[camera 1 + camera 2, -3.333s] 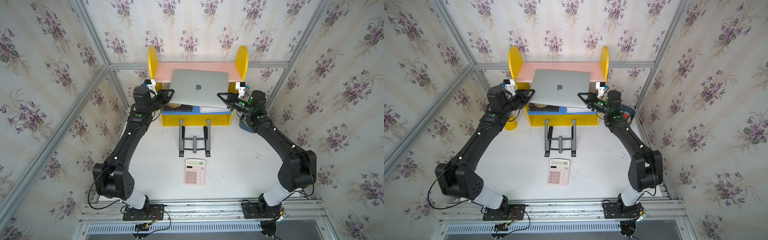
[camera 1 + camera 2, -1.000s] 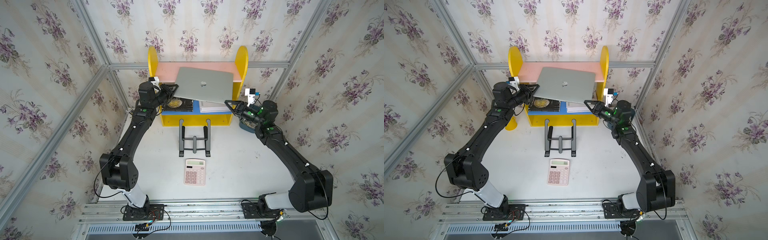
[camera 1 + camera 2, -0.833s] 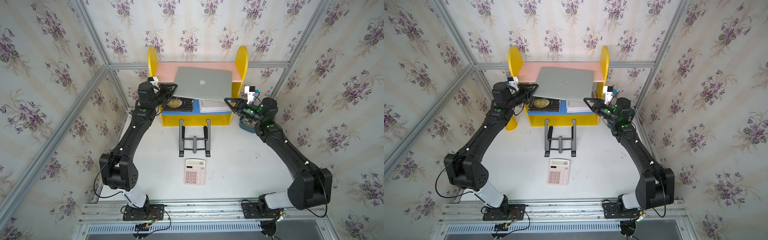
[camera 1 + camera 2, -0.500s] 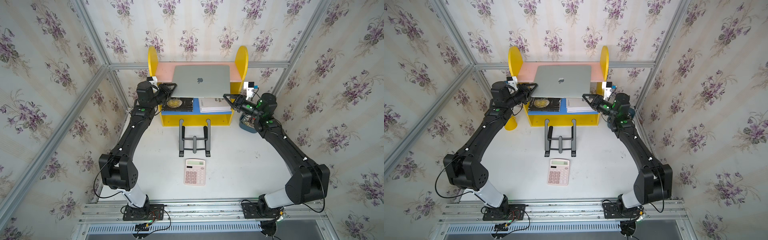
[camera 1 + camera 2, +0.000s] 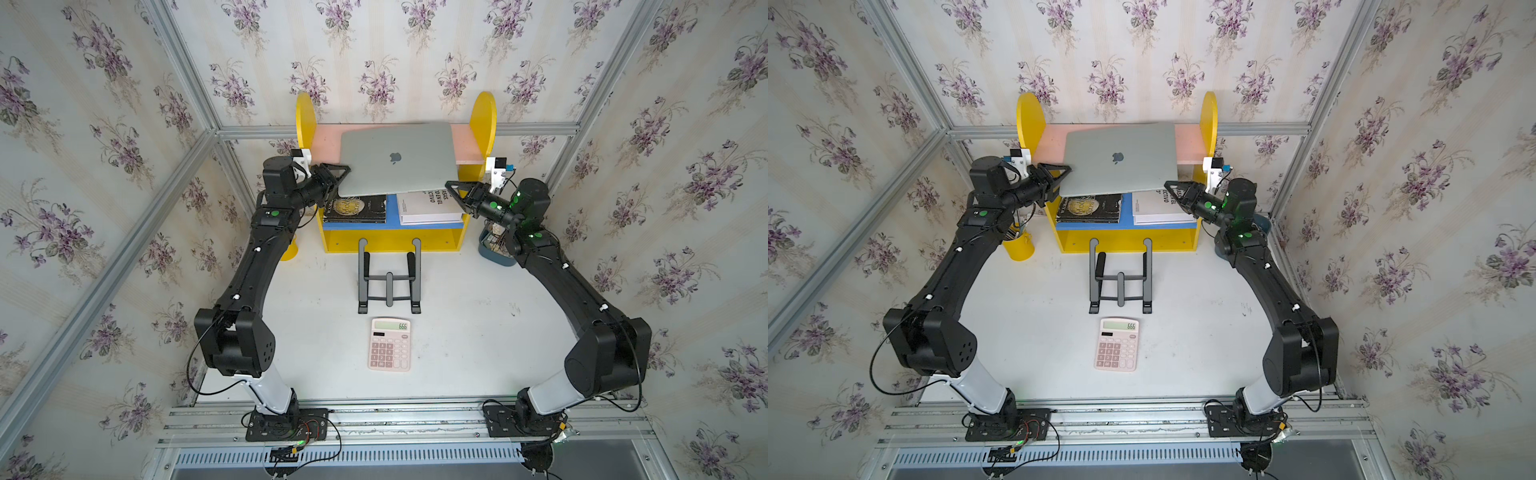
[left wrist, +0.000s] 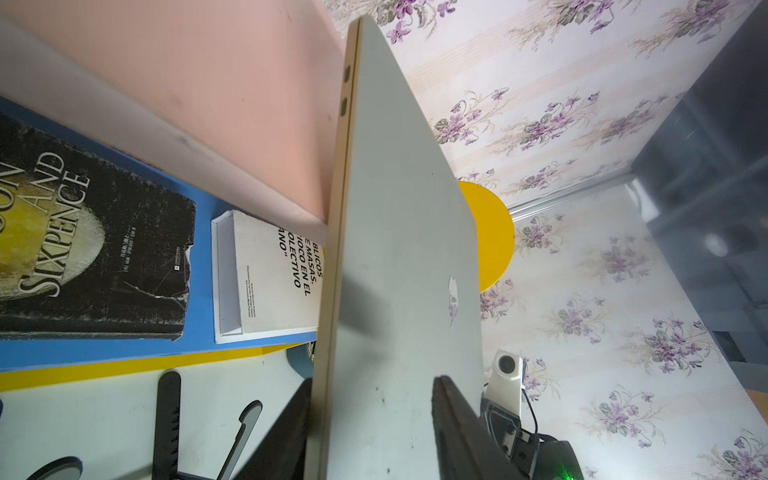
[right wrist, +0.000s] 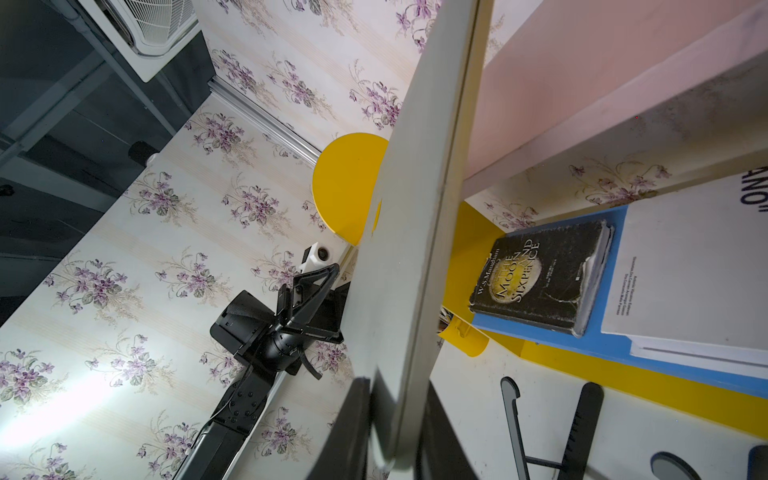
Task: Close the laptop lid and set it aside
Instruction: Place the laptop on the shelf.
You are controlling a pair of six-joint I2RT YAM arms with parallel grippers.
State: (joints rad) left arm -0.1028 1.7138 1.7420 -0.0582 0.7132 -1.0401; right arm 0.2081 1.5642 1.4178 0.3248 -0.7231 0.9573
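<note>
We have the laptop closed, lid down with the logo up, held up above the pink shelf at 12 o'clock, its front edge overhanging. Our left gripper straddles the 9 o'clock edge with jaws parted and slack; our right gripper pinches the 3 o'clock corner. What remains, we judge, is setting it down on the shelf, letting go and backing away.

Laptop hid rear of both books and most of pink shelf | blue cup largely behind right arm | wrist views cropped stand and both grippers' fingers at frame edge
</note>
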